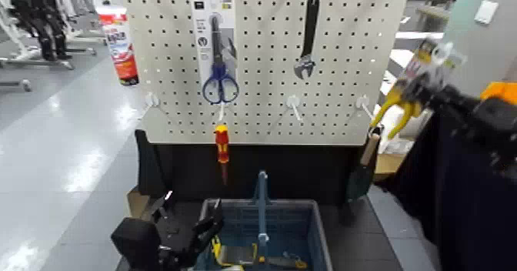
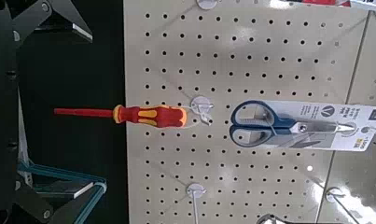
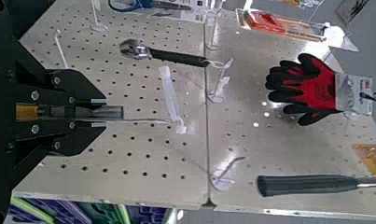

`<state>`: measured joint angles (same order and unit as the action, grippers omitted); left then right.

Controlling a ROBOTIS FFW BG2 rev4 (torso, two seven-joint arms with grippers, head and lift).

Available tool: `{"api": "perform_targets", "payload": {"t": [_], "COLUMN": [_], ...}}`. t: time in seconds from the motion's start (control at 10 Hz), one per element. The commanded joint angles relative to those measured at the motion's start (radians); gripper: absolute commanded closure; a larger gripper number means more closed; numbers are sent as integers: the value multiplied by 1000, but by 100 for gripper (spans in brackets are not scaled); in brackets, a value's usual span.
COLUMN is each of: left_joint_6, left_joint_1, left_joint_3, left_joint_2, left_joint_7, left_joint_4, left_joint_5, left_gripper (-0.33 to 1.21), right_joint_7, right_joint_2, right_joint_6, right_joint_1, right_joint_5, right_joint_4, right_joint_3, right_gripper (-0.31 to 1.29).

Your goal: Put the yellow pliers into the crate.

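The yellow pliers (image 1: 398, 105) are on a black-yellow-white card (image 1: 431, 61), held in the air to the right of the pegboard. My right gripper (image 1: 428, 89) is shut on the pliers' card. In the right wrist view the card shows edge-on between the fingers (image 3: 60, 114). The blue-grey crate (image 1: 317, 235) with its upright handle bar (image 1: 261, 205) stands low in front of the pegboard, well below and left of the pliers. My left gripper (image 1: 194, 237) is open and empty beside the crate's left side.
The pegboard (image 1: 261, 28) carries carded scissors (image 1: 218, 74), a wrench (image 1: 308, 39), a red-and-yellow screwdriver (image 1: 221, 145) and empty hooks. A spray can (image 1: 120, 47) hangs at its left. Yellow-handled tools (image 1: 231, 255) lie in the crate. An upper board holds red gloves (image 3: 302, 86).
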<state>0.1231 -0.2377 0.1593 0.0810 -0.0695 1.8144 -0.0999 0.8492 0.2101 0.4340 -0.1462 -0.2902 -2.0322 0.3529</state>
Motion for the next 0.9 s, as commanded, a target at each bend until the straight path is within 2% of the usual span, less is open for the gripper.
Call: {"api": "perform_targets", "payload": {"t": [0.1, 0.3, 0.4, 0.7, 0.9], "left_joint_6": [0, -5, -5, -3, 0], "left_joint_1": [0, 0, 0, -3, -5], "left_joint_3": [19, 23, 23, 29, 28], "left_joint_2": [17, 17, 19, 23, 22], "left_joint_7": [16, 20, 22, 34, 37], "left_joint_4": [0, 0, 0, 0, 0], "left_joint_5": [-8, -8, -8, -12, -12], "left_gripper": [19, 19, 19, 19, 19], "right_joint_7": [-19, -24, -29, -56, -64], "right_joint_2": [-43, -61, -70, -101, -110], "right_joint_6": [17, 31, 31, -17, -49], "right_joint_1": [105, 149, 168, 224, 240], "right_joint_5": [-43, -69, -66, -41, -10], "right_joint_4": [-23, -13, 1, 56, 95], "right_joint_3": [-17, -63, -91, -161, -209], "right_gripper": [112, 112, 112, 112, 112]}}
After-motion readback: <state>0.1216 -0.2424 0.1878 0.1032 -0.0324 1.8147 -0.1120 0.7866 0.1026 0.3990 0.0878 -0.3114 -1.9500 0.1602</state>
